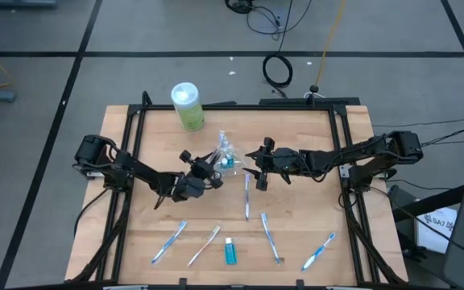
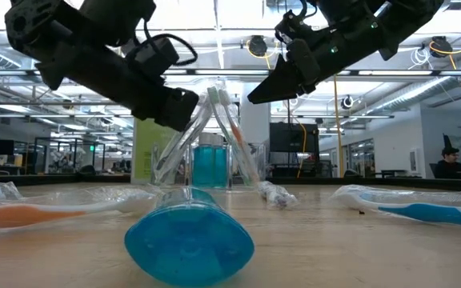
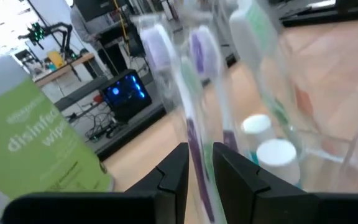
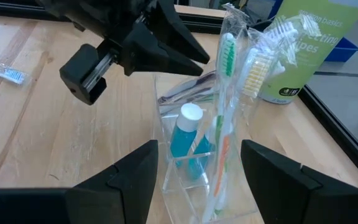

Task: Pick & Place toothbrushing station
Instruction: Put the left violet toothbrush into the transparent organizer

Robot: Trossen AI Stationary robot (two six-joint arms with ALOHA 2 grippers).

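Note:
A clear plastic organizer [image 1: 226, 158] stands mid-table. It holds two blue bottles with white caps and wrapped toothbrushes, one of them green [image 4: 226, 68], leaning up out of it. My left gripper [image 1: 213, 174] is at the organizer's left side, part open and empty beside a wrapped toothbrush with a purple head [image 3: 202, 53]. It also shows in the left wrist view [image 3: 197, 171] and the low view [image 2: 178, 108]. My right gripper [image 1: 253, 165] is open and empty just right of the organizer, its fingers spread on either side of it in the right wrist view [image 4: 197, 180]. My left gripper holds nothing; the wrapped toothbrush stands in the organizer beyond its two fingers. The fingers come slanting from the table's near left toward the organizer, and the brush stands beyond them, head end up. The brush is tilted.
A green wipes canister [image 1: 188, 106] stands at the far left. Several wrapped toothbrushes [image 1: 169, 242] [image 1: 271, 236] [image 1: 319, 251] and a blue bottle lie along the near edge. Another brush [image 1: 247, 198] lies below the right gripper. A black frame [image 1: 341, 161] borders the table.

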